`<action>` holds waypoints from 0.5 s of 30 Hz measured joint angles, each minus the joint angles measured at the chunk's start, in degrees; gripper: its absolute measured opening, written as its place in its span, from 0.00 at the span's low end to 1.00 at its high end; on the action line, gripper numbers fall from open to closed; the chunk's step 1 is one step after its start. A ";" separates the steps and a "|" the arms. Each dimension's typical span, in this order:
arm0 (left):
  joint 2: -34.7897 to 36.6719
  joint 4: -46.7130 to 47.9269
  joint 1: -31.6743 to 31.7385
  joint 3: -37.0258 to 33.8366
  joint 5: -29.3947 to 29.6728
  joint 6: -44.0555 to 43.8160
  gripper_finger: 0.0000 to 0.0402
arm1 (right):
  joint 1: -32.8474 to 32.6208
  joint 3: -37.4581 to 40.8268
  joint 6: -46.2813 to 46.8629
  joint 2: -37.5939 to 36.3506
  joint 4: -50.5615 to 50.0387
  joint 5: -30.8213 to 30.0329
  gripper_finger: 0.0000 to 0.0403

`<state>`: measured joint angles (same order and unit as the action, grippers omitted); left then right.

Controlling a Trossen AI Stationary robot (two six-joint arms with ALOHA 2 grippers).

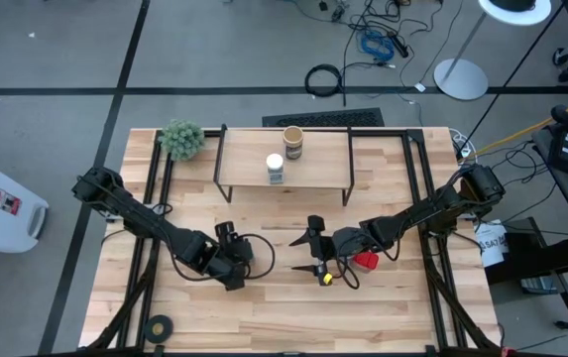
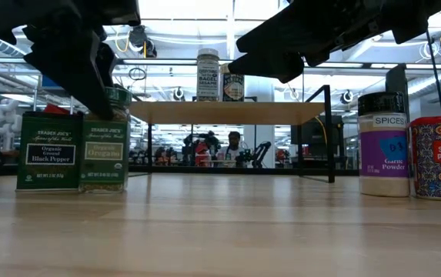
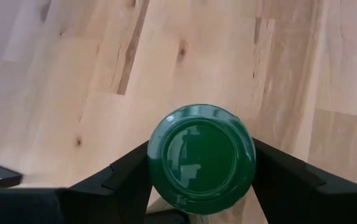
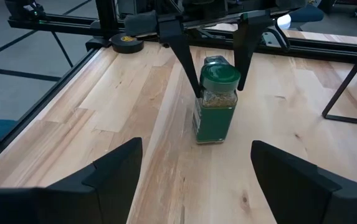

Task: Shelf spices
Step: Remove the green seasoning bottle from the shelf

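A green-lidded oregano jar (image 4: 215,102) stands upright on the table beside a dark black pepper tin (image 2: 49,151). My left gripper (image 4: 220,84) comes down over the jar, one finger on each side of its lid (image 3: 202,158). My right gripper (image 4: 197,168) hangs open over mid-table, facing the jar, with nothing between its fingers. On the shelf (image 1: 284,177) stand a white-lidded jar (image 1: 275,167) and a tan cylinder (image 1: 292,142). A dark-lidded garlic powder jar (image 2: 382,144) and a red paprika tin (image 1: 366,261) stand on the table under my right arm. My left gripper's fingers (image 4: 195,81) stand close against two opposite sides of the oregano jar's green lid (image 4: 220,74), slanting down from above. Whether they touch it I cannot tell. The jar stands upright with its base on the table.
A fuzzy green plant ball (image 1: 181,139) sits at the far left corner, beside the shelf. A black tape roll (image 1: 159,325) lies near the front left corner. Bare wood lies between the jar and the shelf's black legs (image 4: 346,93).
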<state>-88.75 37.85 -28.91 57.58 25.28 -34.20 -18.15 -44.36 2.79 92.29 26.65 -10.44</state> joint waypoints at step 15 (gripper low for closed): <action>0.02 0.44 -0.71 1.00 -0.01 1.88 0.62 | 0.00 0.00 0.00 0.00 0.00 0.00 0.72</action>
<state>-88.73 38.28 -29.62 58.58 25.27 -32.32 -18.15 -44.36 2.79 92.29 26.65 -10.44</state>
